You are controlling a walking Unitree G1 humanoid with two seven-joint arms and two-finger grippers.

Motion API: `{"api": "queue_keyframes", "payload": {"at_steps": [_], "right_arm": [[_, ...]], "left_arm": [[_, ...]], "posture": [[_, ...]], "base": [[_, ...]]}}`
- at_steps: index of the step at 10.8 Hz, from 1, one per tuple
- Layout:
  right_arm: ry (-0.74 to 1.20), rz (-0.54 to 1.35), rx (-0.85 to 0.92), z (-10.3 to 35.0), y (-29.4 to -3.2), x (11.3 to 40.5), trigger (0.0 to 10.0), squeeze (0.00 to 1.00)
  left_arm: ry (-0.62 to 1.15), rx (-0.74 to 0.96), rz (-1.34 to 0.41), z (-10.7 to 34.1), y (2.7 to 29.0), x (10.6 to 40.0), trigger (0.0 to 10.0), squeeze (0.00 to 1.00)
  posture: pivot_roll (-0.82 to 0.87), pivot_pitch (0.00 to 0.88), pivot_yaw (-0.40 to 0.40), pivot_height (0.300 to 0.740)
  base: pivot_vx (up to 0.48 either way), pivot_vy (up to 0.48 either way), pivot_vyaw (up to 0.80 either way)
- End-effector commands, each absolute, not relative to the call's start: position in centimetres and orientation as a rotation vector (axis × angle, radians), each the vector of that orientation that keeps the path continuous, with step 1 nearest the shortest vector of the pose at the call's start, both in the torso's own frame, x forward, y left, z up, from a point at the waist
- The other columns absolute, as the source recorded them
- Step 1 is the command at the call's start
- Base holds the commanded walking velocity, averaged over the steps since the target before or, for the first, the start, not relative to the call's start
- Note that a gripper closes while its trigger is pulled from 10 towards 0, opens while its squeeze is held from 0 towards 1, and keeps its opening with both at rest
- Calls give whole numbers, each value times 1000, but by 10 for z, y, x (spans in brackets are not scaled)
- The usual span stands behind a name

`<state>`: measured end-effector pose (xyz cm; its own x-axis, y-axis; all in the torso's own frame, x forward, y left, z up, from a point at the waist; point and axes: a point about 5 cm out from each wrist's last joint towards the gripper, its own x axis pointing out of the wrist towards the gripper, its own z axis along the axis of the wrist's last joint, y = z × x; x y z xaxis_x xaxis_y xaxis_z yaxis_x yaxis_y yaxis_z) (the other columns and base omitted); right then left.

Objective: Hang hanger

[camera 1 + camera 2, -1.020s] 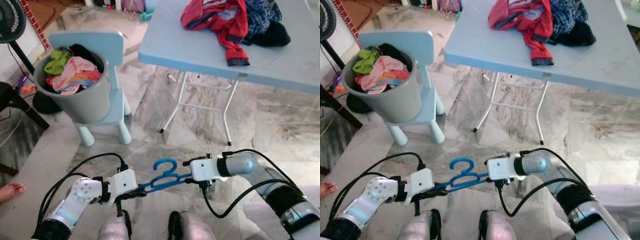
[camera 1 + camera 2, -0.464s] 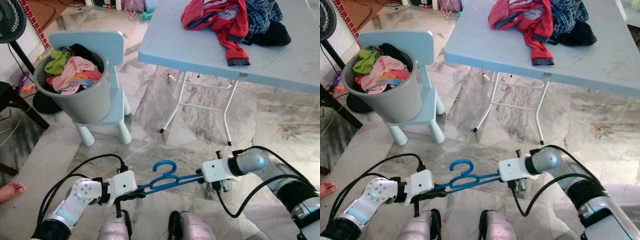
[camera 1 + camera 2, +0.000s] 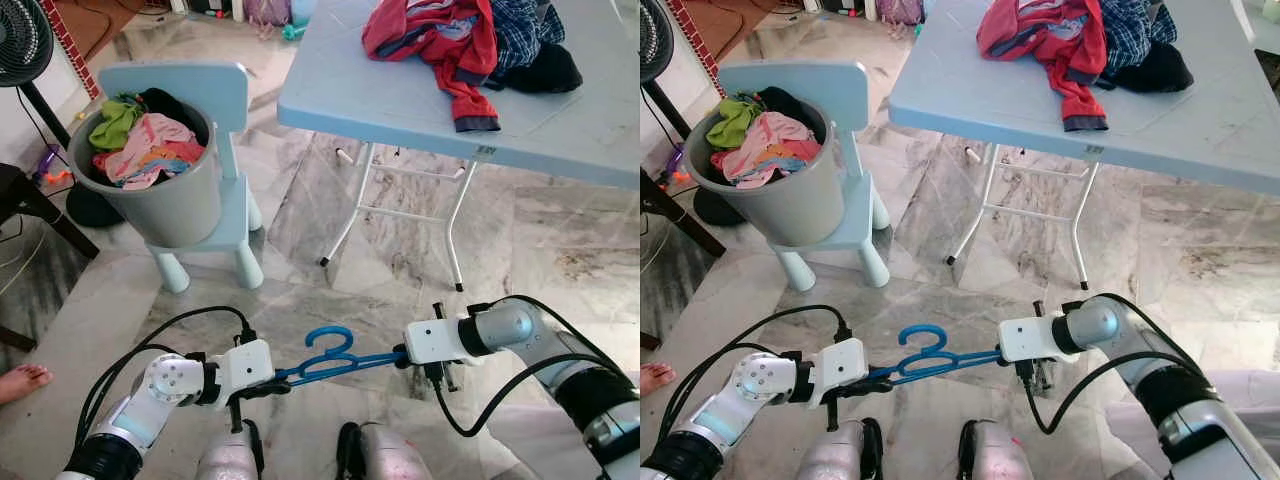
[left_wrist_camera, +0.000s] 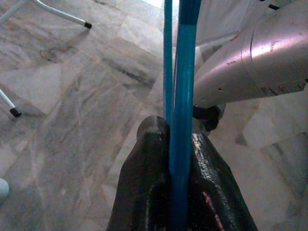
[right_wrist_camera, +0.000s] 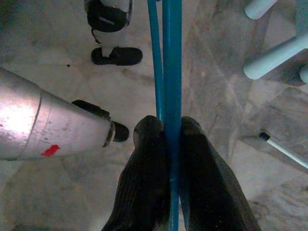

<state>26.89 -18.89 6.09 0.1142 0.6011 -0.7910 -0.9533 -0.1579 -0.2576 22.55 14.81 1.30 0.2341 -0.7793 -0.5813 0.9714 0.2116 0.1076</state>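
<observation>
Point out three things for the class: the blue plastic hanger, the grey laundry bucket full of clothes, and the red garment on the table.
blue plastic hanger (image 3: pixel 330 340), left eye view, on the curved hook.
grey laundry bucket (image 3: pixel 185 212), left eye view, on its outer wall.
red garment (image 3: pixel 1080 40), right eye view, on the red fabric.

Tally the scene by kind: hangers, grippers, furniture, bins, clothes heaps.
Hangers: 1, blue hanger, held at both ends
Grippers: 2, left gripper and right gripper, both shut on it
Furniture: 2, table and chair
Bins: 1, bin on the chair
Clothes heaps: 2, one in the bin, one on the table
Total: 8
</observation>
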Motion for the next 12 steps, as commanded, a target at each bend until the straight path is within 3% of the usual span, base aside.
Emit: {"api": "queue_keyframes", "payload": {"at_steps": [1,2,3,4,9,10,12], "right_arm": [[443,1470,-939,63,-183,268,0,0],[448,1459,-934,62,-184,267,0,0],[464,1426,-955,59,-189,268,0,0],[481,1391,-998,56,-195,270,0,0],[539,1218,-1110,43,-212,276,0,0],[550,1161,-1087,41,-216,277,0,0],[597,891,-874,30,-235,274,0,0]], "left_arm": [[441,515,-1283,12,144,225,10000,0],[442,518,-1277,11,144,225,10000,0],[438,512,-1227,10,146,229,10000,914],[432,494,-1183,12,146,234,10000,1000],[318,606,-1101,29,156,236,10000,1000],[294,604,-1045,31,159,236,10000,1000],[205,559,-781,33,166,240,10000,1000]], "posture": [[-45,151,-25,740],[-46,150,-27,740],[-47,151,-28,740],[-46,152,-30,740],[-38,174,-37,740],[-33,179,-39,740],[-13,191,-71,740]], "base": [[0,0,0],[0,0,0],[0,0,0],[0,0,0],[0,0,0],[0,0,0],[0,0,0]]}}
